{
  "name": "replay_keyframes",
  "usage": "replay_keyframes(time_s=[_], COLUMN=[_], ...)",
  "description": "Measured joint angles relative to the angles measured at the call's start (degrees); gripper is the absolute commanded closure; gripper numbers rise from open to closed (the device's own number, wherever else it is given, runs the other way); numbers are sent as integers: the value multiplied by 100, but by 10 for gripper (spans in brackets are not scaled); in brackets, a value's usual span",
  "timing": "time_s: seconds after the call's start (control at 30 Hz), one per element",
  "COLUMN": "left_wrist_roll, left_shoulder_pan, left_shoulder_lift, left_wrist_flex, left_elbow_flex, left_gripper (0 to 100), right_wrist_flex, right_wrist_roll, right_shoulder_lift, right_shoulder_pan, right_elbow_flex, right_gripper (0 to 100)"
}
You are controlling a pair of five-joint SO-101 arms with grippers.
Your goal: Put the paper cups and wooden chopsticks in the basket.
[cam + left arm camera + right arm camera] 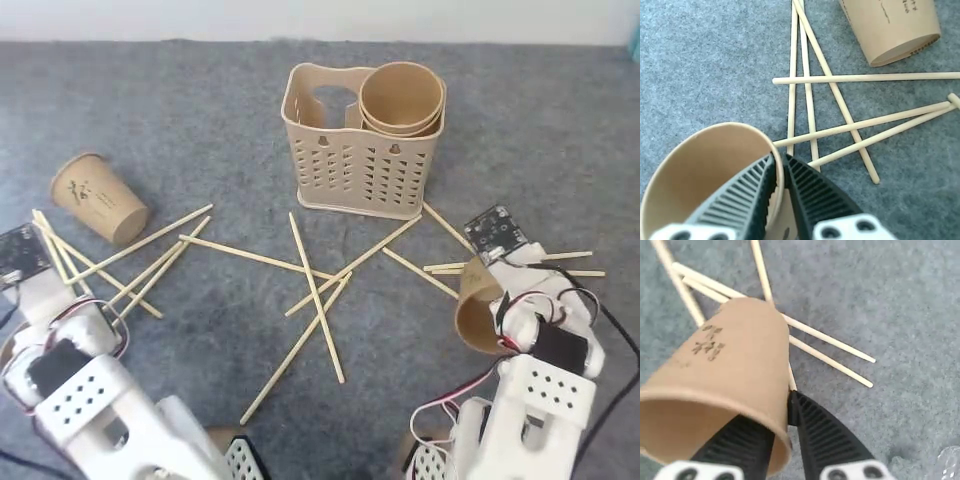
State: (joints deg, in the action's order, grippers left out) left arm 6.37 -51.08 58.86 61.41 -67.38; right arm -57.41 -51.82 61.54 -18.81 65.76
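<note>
A tan slotted basket (350, 172) stands at the back centre of the grey mat, with stacked paper cups (401, 96) in its right compartment. Another paper cup (98, 198) (892, 27) lies on its side at the left. Several wooden chopsticks (316, 290) (810, 90) (830, 346) lie scattered across the mat. My right gripper (789, 401) (502, 312) is shut on the rim of a tilted paper cup (725, 385) (478, 305) at the front right. My left gripper (779, 161) is shut on the rim of a further paper cup (705, 175), one finger inside it, beside crossed chopsticks.
The left arm (60, 365) sits at the front left corner and the right arm (545, 385) at the front right. Bare grey mat (200, 110) surrounds the basket at the back. The basket's left compartment (325, 100) looks empty.
</note>
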Motion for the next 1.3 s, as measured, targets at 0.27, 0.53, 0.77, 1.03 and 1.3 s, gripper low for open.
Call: replay_keyframes(time_s=[0.27, 0.53, 0.77, 1.03, 1.3], left_wrist_roll=[0, 0, 0, 9, -26], left_shoulder_pan=[0, 0, 0, 0, 0], left_shoulder_lift=[0, 0, 0, 9, 44], left_wrist_flex=[0, 0, 0, 0, -466], left_elbow_flex=[0, 0, 0, 0, -255], left_gripper=[989, 989, 989, 989, 989], right_wrist_flex=[-273, -1653, -3270, -4325, -4325], right_wrist_roll=[993, 1776, 2286, 3226, 4352], right_shoulder_lift=[-9, -26, -1178, -3780, -4791], right_shoulder_pan=[-255, -237, -237, 105, 1389], right_elbow_flex=[-756, -2066, -4316, -7666, -9811], right_gripper=[991, 991, 991, 991, 991])
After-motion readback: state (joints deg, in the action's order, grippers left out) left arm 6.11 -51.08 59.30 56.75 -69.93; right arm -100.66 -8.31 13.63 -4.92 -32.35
